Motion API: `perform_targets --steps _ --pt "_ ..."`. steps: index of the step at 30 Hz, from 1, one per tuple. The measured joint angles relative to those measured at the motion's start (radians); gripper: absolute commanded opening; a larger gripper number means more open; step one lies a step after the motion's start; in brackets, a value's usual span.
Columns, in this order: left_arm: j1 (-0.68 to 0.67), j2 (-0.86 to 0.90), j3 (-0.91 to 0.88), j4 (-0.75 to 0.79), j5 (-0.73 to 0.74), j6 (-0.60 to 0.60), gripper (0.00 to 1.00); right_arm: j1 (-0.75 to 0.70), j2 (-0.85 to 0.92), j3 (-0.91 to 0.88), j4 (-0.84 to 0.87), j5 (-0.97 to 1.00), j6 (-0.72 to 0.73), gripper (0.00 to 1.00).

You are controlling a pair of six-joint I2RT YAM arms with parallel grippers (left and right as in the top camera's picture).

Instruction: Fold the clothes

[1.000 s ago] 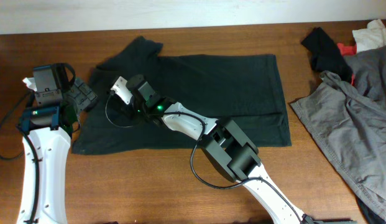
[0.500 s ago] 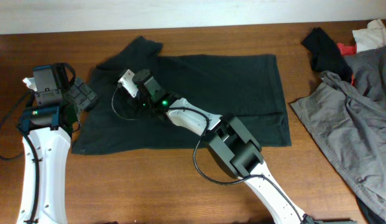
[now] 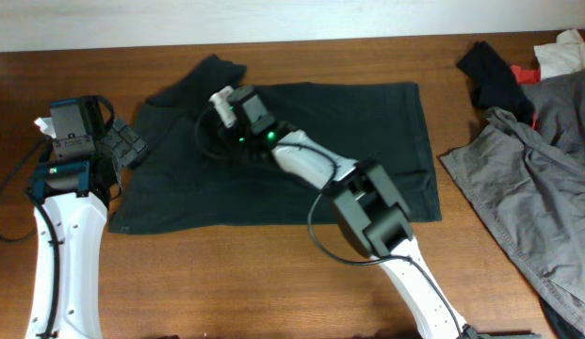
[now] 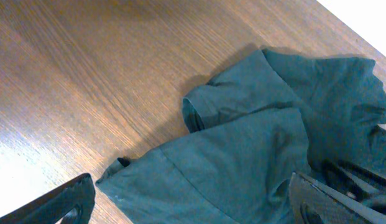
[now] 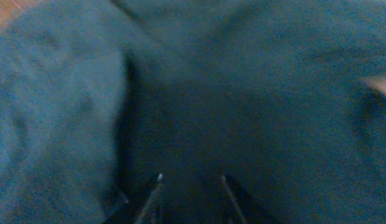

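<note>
From overhead, a large, very dark blackish-green soft fabric garment (image 3: 349, 151) is seen spread flat on the brown wooden desk (image 3: 226, 282). It lies left of the middle and close to the far edge, with one sleeve pointing to the far edge. The right end effector (image 3: 231, 105) is held over the garment's far left part, near the collar. The left end effector (image 3: 130, 147) is placed at the garment's left edge. A crumpled light grey garment (image 3: 528, 188) is heaped along the right edge. A small black cloth piece (image 3: 490, 75), a red scrap (image 3: 526, 72) and a white rag (image 3: 565, 52) are gathered in the far right corner.

In the left wrist view, the two fingers (image 4: 56, 202) are seen set wide apart, with nothing between them. A folded-over sleeve and the garment's edge are shown on bare wood.

The right wrist view is blurred and is filled by the dark fabric. The two fingertips (image 5: 158, 180) are held a little apart just above it, and no fabric is seen between them.
</note>
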Motion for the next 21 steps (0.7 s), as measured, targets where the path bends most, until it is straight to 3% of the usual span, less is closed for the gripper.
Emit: perform_targets --steps 9,21 --pt "0.000 0.000 0.000 0.000 0.000 0.000 0.99 -0.035 -0.109 0.011 -0.313 -0.026 0.024 0.41" --pt "0.000 0.000 0.000 0.000 0.000 0.000 0.99 0.017 -0.095 0.011 -0.286 -0.051 0.050 0.42"
